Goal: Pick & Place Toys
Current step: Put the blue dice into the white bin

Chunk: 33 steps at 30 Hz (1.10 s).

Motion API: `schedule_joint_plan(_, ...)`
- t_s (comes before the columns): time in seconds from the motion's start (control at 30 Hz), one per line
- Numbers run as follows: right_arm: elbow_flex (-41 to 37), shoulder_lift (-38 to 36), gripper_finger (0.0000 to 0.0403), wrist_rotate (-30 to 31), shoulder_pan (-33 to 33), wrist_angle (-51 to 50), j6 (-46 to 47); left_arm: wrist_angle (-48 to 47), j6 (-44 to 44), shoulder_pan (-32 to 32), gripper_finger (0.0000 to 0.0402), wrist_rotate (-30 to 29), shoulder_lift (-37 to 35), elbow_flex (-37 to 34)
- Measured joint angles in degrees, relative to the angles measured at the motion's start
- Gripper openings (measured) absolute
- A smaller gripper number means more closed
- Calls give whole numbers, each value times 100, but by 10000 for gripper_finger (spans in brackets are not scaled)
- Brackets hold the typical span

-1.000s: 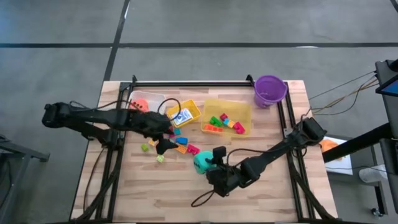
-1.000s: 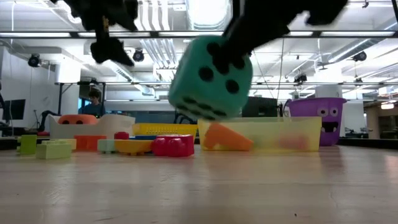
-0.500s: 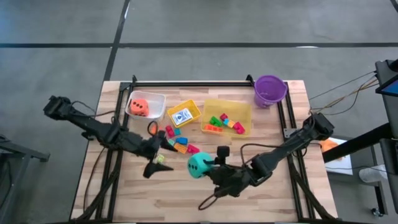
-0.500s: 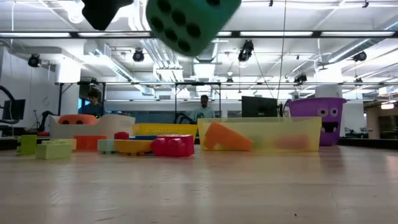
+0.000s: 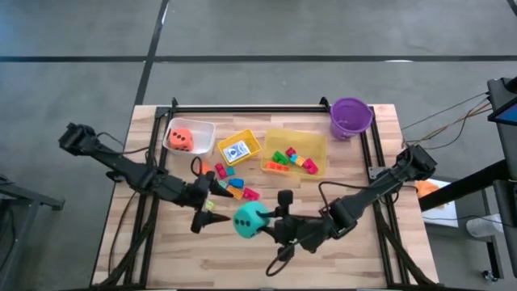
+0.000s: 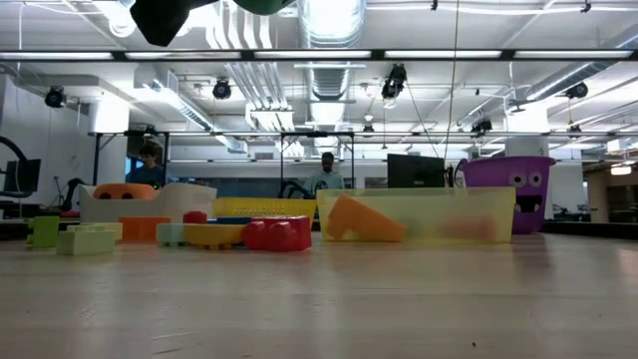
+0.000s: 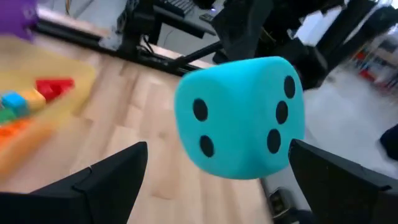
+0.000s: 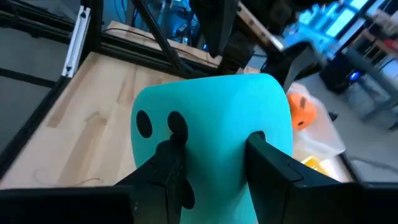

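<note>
You are holding the teal foam die with black dots (image 5: 250,220) in the right gripper (image 5: 265,224), above the front middle of the wooden table (image 5: 339,250). The right wrist view is showing the jaws clamped on the die, with one dark finger (image 8: 171,168) pressing on each side of it. The die is lifted clear of the table; in the low view only a dark part of an arm (image 6: 169,17) and a sliver of the die are showing at the top edge.

Your left gripper (image 5: 208,206) is hanging just beside the die, on its left side, with the jaws standing wide apart and holding nothing. In the left wrist view the die is appearing between and beyond the two open fingers (image 7: 102,180).

The loose small plastic bricks in pink, orange, blue and green (image 5: 233,185) are lying on the table behind the left gripper. The orange die with dark dots (image 5: 183,137) is sitting in the clear plastic bin (image 5: 203,128). The small blue-white card box (image 5: 237,150) is lying in the small yellow bin (image 5: 255,142). More coloured bricks (image 5: 290,158) are lying in the larger yellow bin (image 5: 320,143). The purple bucket (image 5: 350,116) is standing at the far right corner.
</note>
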Motion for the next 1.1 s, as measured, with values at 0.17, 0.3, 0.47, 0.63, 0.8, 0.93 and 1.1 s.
schedule_joint_plan(0.17, 0, 9, 120, -37, -30, 94, -298, 366, -498, 106, 388, 540, 97, 33)
schedule_joint_plan(0.3, 0, 11, 118, -163, -42, 131, -346, 377, -750, 221, 388, 560, 95, 59)
schedule_joint_plan(0.47, 0, 11, 116, -152, -51, 133, -372, 377, -898, 309, 388, 571, 230, 67)
schedule_joint_plan(0.63, 0, 11, 116, -144, -129, 194, -454, 436, -740, 311, 388, 716, 531, 143)
schedule_joint_plan(0.8, 0, 11, 107, -155, -185, 240, -516, 590, -547, 306, 388, 842, 692, 240)
schedule_joint_plan(0.93, -2, 10, 106, -185, -188, 304, -649, 769, -258, 309, 388, 1029, 700, 234)
schedule_joint_plan(1.1, -2, 20, 103, -215, -195, 548, -929, 887, -185, 309, 388, 1137, 696, 221)
